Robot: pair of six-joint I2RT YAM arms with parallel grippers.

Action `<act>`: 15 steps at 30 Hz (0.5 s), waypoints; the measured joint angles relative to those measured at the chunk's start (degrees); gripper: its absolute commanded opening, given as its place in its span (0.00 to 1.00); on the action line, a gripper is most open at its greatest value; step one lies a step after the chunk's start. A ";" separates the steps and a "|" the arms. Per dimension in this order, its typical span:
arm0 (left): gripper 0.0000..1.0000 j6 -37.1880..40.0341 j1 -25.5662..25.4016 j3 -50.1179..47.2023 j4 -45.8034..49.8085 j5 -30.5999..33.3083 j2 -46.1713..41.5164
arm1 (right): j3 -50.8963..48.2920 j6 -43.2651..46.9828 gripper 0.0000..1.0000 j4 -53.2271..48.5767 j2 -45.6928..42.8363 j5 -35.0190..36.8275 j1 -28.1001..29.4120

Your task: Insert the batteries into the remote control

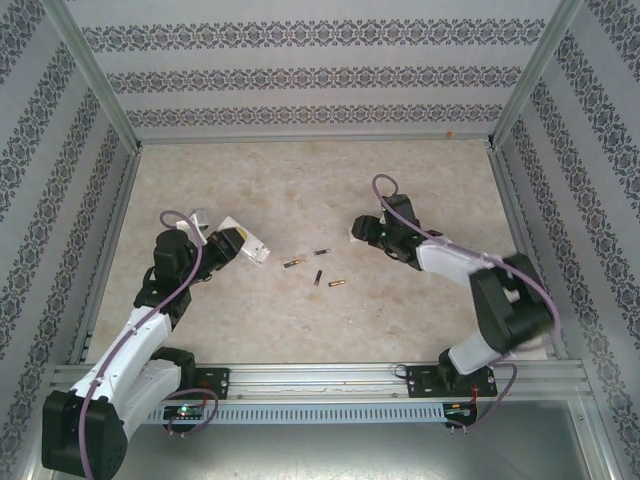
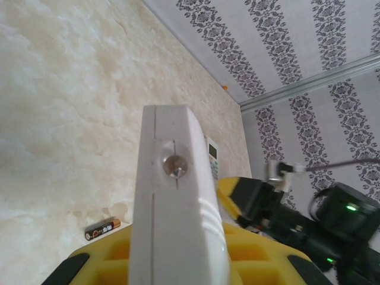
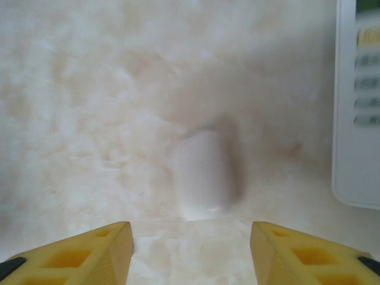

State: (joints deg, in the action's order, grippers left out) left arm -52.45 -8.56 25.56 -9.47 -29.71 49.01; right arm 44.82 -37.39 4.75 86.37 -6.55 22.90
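Left gripper (image 2: 178,255) pinching white remote (image 2: 172,196), toward left edge of counter (image 1: 300,190). Right gripper (image 3: 190,234) spread, empty, over small white cover (image 3: 205,175). Four batteries (image 1: 318,277) loose mid-counter. Likely light, stiff, slick, roll-prone; best hold across middle of barrel.

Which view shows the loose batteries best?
Top external: all four batteries lie apart on the table between the arms, with nothing covering them. The left wrist view shows one battery up close, lying on the table beside the white remote.
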 measured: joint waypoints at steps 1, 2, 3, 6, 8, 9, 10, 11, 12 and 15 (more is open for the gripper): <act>0.00 0.00 -0.70 0.28 -0.07 -0.02 0.50 | -0.13 3.04 0.72 0.20 -3.30 0.48 1.18; 0.00 0.00 -1.66 0.57 -0.15 -0.07 1.03 | -0.13 6.60 0.76 0.92 -6.12 0.74 2.78; 0.00 0.00 -2.58 0.90 -0.17 -0.02 1.49 | -0.13 10.58 0.77 2.01 -8.63 0.85 4.87; 0.00 0.02 -5.97 1.95 -0.85 0.02 2.71 | -0.04 23.91 0.82 5.01 -13.88 -0.87 12.37; 0.00 0.17 -8.17 2.78 -1.84 0.24 3.30 | 0.17 32.81 0.90 5.86 -14.88 -3.87 17.16; 0.00 0.35 -9.03 3.15 -2.19 0.37 3.45 | 0.24 36.04 0.91 6.21 -14.78 -4.92 19.08; 0.00 0.57 -9.92 3.56 -2.64 0.63 3.58 | 0.42 38.51 0.93 6.23 -14.43 -5.88 20.57; 0.00 0.70 -10.62 3.87 -3.04 0.90 3.67 | 0.83 40.63 0.94 6.12 -13.73 -6.88 21.90; 0.00 0.85 -11.17 4.11 -3.48 1.14 3.78 | 1.55 41.92 0.94 5.97 -12.74 -7.67 22.80; 0.00 1.03 -12.24 4.48 -4.57 1.75 3.93 | 5.33 43.34 0.95 5.75 -8.48 -9.60 24.52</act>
State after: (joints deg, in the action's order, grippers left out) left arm -51.42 -20.80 30.04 -14.04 -27.97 52.95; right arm 50.15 5.96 10.50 77.89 -16.14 47.42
